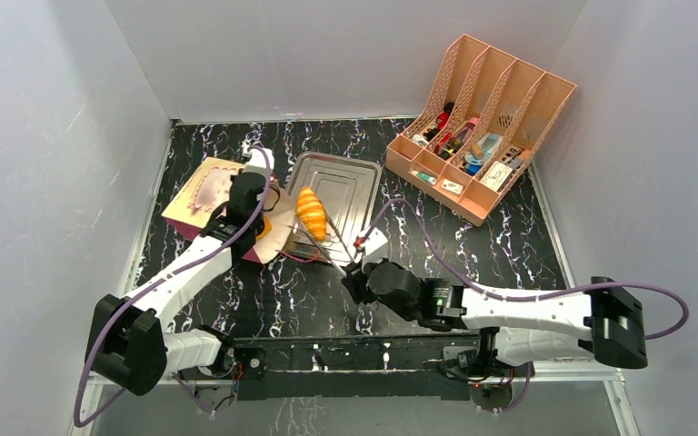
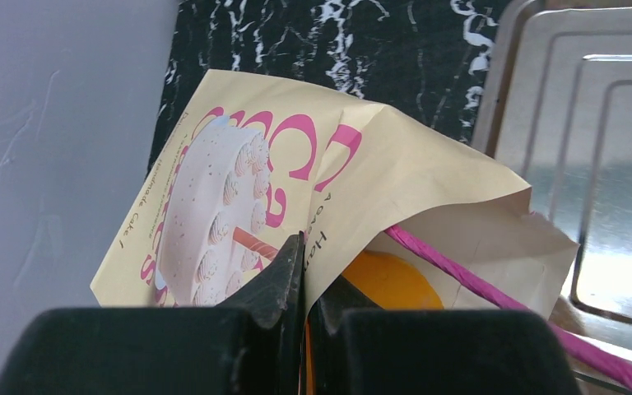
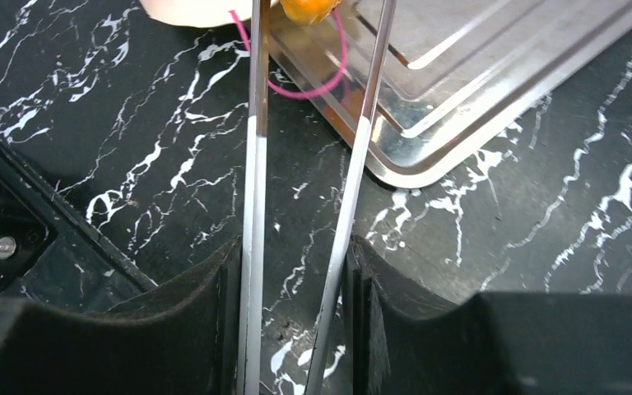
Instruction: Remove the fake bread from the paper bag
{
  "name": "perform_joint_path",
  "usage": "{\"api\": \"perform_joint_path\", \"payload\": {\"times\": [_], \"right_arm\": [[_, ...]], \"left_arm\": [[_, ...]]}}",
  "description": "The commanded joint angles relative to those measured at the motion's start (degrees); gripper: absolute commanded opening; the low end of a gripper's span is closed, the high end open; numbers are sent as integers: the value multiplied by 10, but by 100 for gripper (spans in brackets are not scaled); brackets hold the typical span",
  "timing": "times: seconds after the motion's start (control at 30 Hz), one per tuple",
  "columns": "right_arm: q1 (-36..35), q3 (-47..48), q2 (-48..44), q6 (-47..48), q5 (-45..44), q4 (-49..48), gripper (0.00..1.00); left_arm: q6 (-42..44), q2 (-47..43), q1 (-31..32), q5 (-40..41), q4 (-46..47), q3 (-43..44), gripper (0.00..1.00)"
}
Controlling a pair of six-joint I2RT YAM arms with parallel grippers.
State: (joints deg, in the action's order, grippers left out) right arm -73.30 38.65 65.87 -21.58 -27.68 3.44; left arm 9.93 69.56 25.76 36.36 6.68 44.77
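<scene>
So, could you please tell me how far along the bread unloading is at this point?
Done: one striped loaf is out of the bag, at the metal tray's left edge. In hand: the right gripper holds tongs whose tips flank that loaf; the left gripper pinches the paper bag mouth. Left: at least one orange piece shows inside the bag.

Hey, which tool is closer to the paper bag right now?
Left. The left tool is pinched on the paper bag rim; the right tool sits apart by the tray, holding tongs.
</scene>
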Motion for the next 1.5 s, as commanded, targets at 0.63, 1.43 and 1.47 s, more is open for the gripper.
{"api": "perform_joint_path", "payload": {"times": [0.63, 1.43, 1.47], "right_arm": [[164, 180, 249, -2, -6, -101, 5], [218, 304, 435, -51, 101, -107, 35], [218, 301, 433, -53, 102, -107, 36]], "left_arm": [[-91, -114, -48, -31, -105, 16, 0], [-90, -144, -48, -61, -100, -4, 0], [-90, -144, -48, -61, -99, -5, 0]]}}
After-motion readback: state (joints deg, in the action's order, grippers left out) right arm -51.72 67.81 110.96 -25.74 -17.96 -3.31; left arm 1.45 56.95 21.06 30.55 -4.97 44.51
